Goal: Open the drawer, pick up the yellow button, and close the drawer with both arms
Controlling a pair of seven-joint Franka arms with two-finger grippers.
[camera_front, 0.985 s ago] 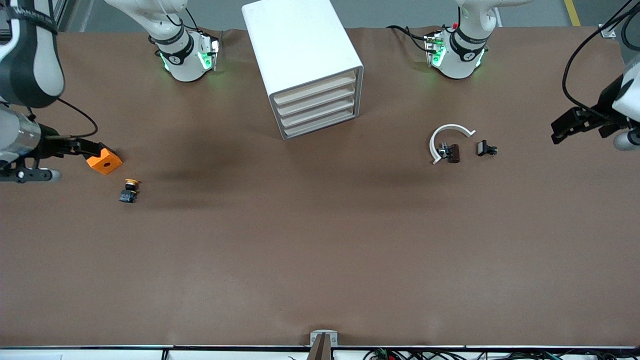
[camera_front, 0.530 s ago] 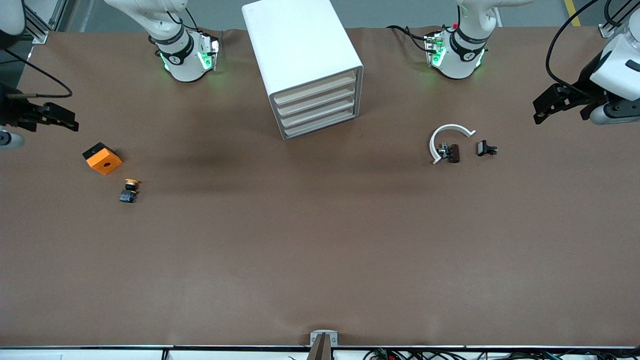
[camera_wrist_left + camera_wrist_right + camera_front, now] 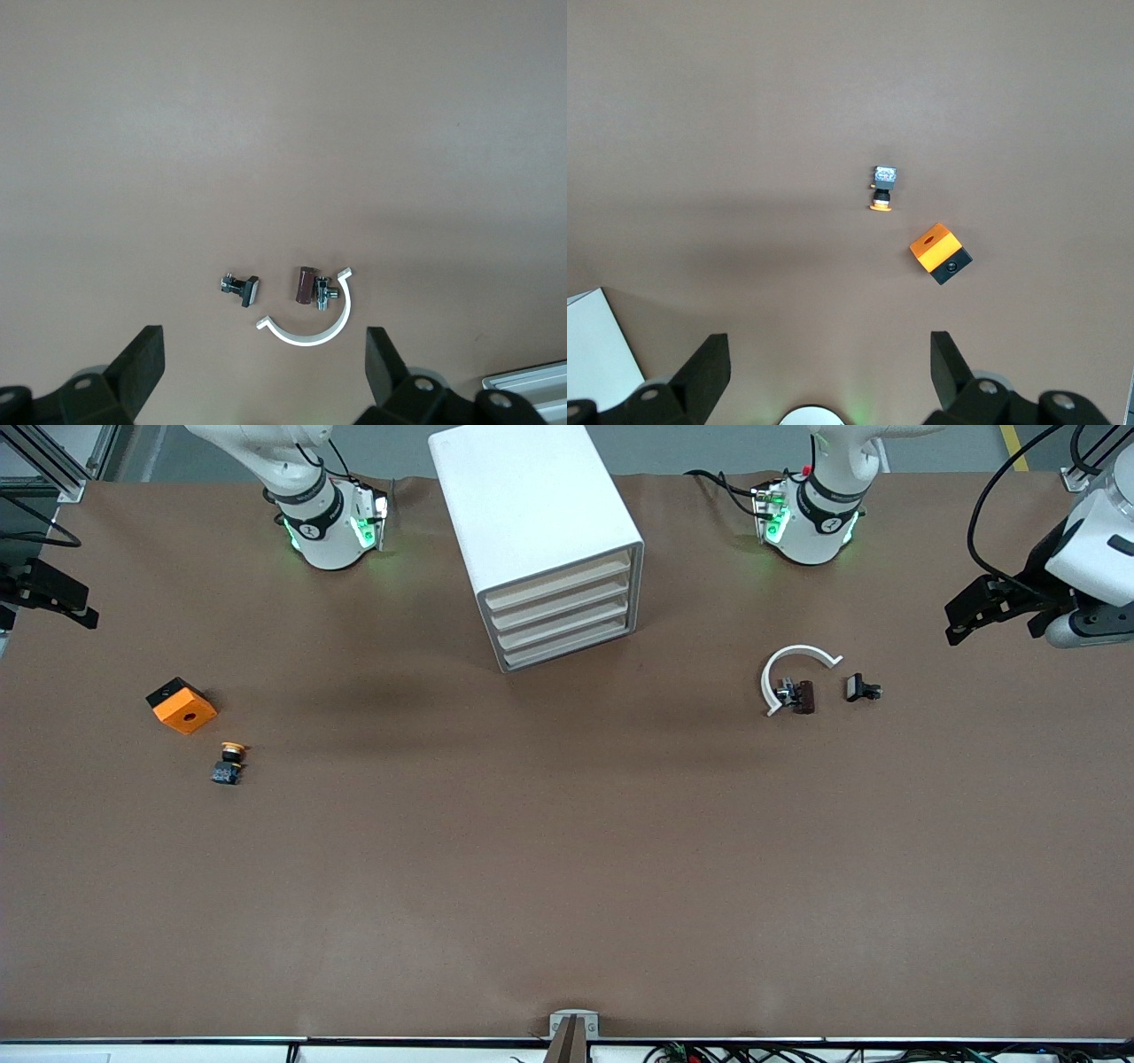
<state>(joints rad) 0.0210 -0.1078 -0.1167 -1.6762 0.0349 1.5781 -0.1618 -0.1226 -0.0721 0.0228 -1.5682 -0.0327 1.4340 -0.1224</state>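
The white cabinet stands between the two arm bases, its four cream-fronted drawers all shut. The button, dark body with an orange-yellow cap, lies on the table toward the right arm's end; it also shows in the right wrist view. My right gripper is open and empty, raised at the table's edge at that end. My left gripper is open and empty, raised at the left arm's end of the table. Its fingers frame a white curved band in the left wrist view.
An orange square block with a hole lies beside the button, also in the right wrist view. A white curved band and small black clip pieces lie toward the left arm's end; the left wrist view shows them.
My right gripper drew back from the orange block, which stays on the table, and rose away toward the table's edge. My left gripper shifted a little and then held still.
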